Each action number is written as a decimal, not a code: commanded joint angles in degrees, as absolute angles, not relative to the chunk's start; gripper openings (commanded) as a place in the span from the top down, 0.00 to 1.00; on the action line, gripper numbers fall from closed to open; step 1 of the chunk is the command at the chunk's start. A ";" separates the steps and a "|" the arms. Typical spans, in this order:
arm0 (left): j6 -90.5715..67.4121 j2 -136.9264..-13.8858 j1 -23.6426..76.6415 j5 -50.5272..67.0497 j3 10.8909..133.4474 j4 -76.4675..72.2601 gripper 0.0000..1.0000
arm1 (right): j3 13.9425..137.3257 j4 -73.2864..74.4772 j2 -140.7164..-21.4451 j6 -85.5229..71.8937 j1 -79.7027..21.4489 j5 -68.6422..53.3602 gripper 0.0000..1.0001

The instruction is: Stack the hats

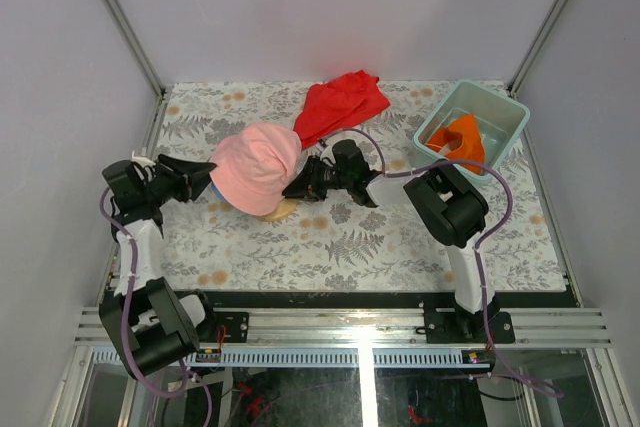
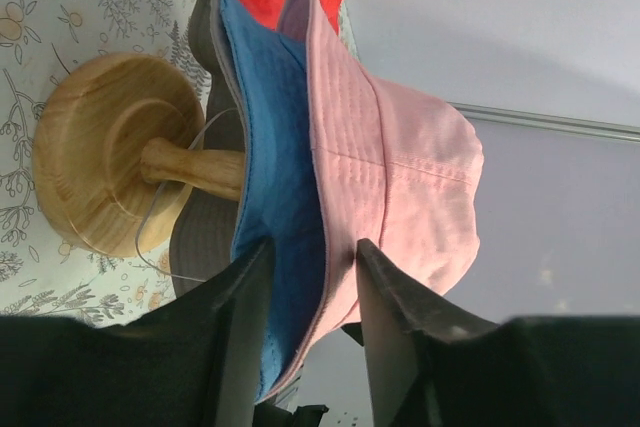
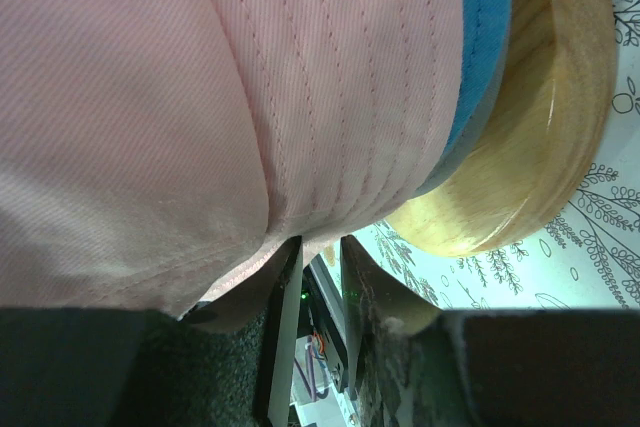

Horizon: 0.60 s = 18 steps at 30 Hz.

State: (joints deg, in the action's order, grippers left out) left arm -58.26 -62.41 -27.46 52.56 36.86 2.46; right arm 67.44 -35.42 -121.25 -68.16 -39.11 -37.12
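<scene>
The pink hat [image 1: 255,167] sits on top of a stack on the wooden stand [image 1: 281,210]. In the left wrist view the grey hat [image 2: 198,239], the blue hat [image 2: 278,147] and the pink hat [image 2: 400,167] lie layered over the stand [image 2: 100,157]. My left gripper [image 1: 208,175] is at the stack's left side. Its jaws [image 2: 312,247] stand apart with the blue and pink brims between them. My right gripper [image 1: 290,189] is at the stack's right side, and its jaws [image 3: 318,239] stand slightly apart, tips at the pink brim [image 3: 200,97], nothing between them. The orange hat [image 1: 465,137] lies in the teal bin [image 1: 500,107].
A flat red cloth [image 1: 340,102] lies on the floral table behind the stack, near the back wall. The teal bin stands at the back right corner. Metal frame posts run along both sides of the table.
</scene>
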 commanded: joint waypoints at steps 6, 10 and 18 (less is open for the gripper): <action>-60.66 -63.36 -26.21 48.78 34.29 -4.26 0.81 | 68.18 -36.93 -120.53 -67.96 -39.46 -37.35 0.72; -62.21 -64.14 -26.02 47.20 33.31 -7.22 0.93 | 67.72 -36.64 -119.90 -67.76 -39.46 -37.48 0.71; -63.08 -69.07 -25.96 46.16 31.80 -14.55 1.00 | 63.98 -30.99 -113.21 -62.12 -37.64 -35.80 0.61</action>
